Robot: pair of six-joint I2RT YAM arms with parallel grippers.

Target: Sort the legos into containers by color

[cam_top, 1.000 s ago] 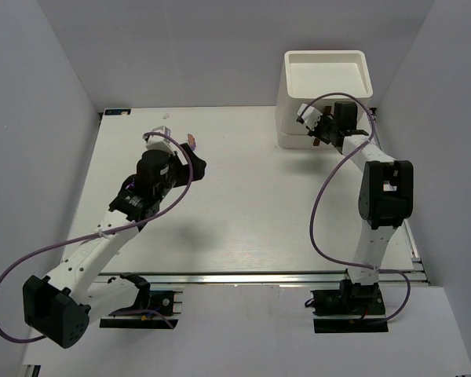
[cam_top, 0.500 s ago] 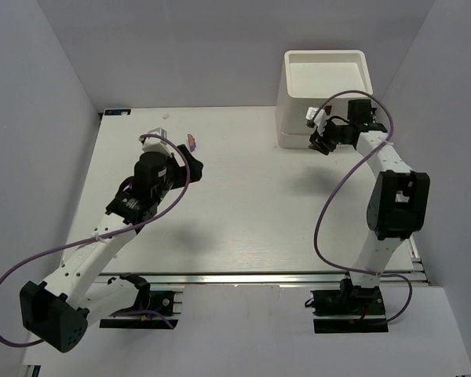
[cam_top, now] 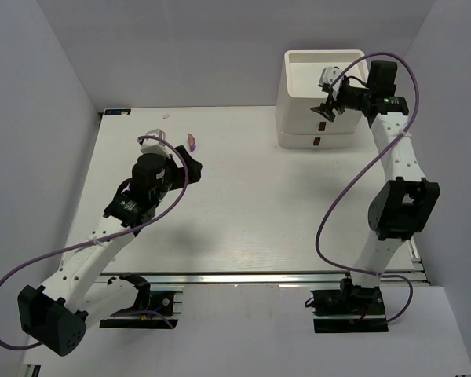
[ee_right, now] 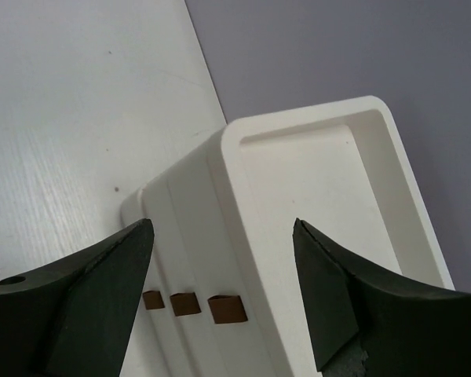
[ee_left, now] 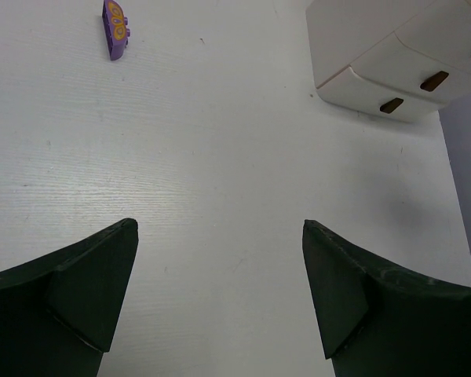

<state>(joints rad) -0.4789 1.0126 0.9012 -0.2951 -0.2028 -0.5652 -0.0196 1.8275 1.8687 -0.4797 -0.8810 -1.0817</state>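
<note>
One purple lego (cam_top: 191, 141) with orange marks lies on the white table, also seen at the upper left of the left wrist view as the lego (ee_left: 115, 30). My left gripper (cam_top: 194, 166) hovers just in front of it, open and empty, its fingertips (ee_left: 125, 236) spread over bare table. The containers (cam_top: 320, 118) are one white stacked unit at the back right, with a bare top tray (ee_right: 322, 181) and drawers pushed in, showing brown handles (ee_right: 227, 309). My right gripper (cam_top: 327, 107) is open and empty above the unit's front edge.
Grey walls close in the table on the left, back and right. A small white speck (cam_top: 165, 115) lies near the back edge. The arms' bases and a metal rail (cam_top: 259, 276) run along the near edge. Purple cables loop off both arms.
My right gripper went from shut to open and rose from the drawer fronts to above the unit's front edge. The left arm shifted only slightly.
</note>
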